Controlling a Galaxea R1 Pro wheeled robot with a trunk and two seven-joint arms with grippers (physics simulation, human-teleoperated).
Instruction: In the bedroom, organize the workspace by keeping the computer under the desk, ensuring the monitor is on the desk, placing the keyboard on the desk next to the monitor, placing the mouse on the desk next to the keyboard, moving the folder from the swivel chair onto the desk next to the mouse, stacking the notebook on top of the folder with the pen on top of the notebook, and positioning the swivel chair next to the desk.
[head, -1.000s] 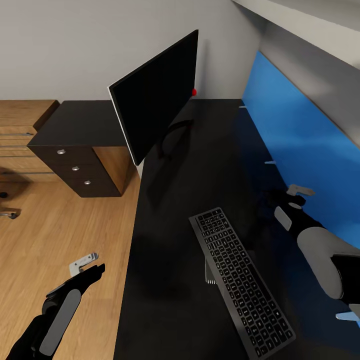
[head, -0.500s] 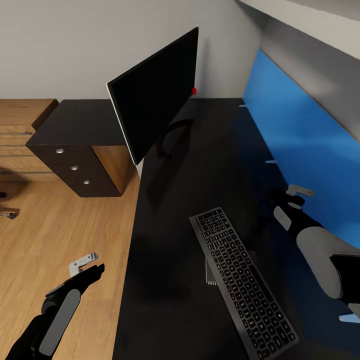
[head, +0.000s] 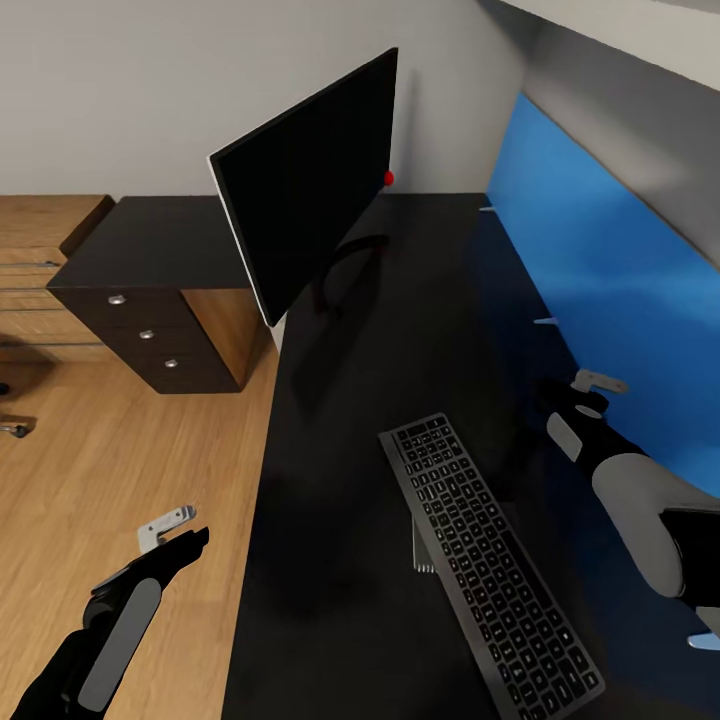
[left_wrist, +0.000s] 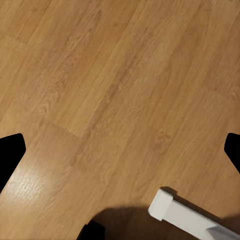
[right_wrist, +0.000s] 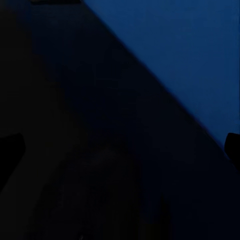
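Slim dark grey keyboard with black keys (head: 487, 560) lying on the matte black counter (head: 400, 300), near end well inside the edge, propped on a small grey object (head: 420, 548) beneath its left side. Long axis running diagonally, far end aimed toward the wide black flat monitor (head: 305, 190) standing tilted by the counter's left edge. Left pincer (head: 172, 528) over the wood plank floor (left_wrist: 100, 90), parted wide, empty. Right pincer (head: 592, 385) near the blue wall panel (head: 600, 260), parted wide, holding nothing
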